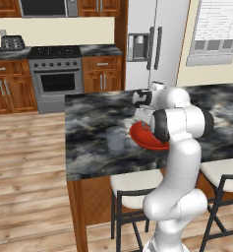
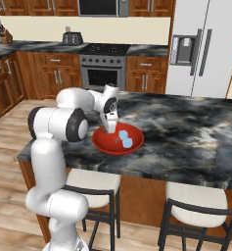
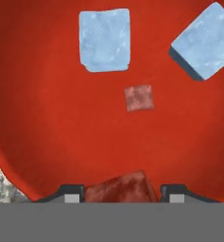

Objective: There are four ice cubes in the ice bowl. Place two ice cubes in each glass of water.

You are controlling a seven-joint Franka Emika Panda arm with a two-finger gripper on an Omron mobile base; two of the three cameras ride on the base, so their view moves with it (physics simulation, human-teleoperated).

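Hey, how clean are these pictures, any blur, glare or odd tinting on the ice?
Hand view: soft and blurry up close; two ice cubes look pale blue, two others show red through, one between the gripper tips. Right base view: bowl evenly lit, no glare. Left base view: glass faint against the counter.

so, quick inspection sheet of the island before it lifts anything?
Surface: dark marbled island counter, level.
Job's things: red ice bowl on the counter, clear glass beside it. In the bowl, two pale ice cubes lie free. There is also a small reddish square, possibly another cube, and a nearest cube.
Clutter: nothing seen.
Grippers: tool low in the bowl, tips either side of the nearest cube; whether it grips is unclear.
Cables: nothing seen.
Surroundings: stove, fridge, stools at the counter edge.
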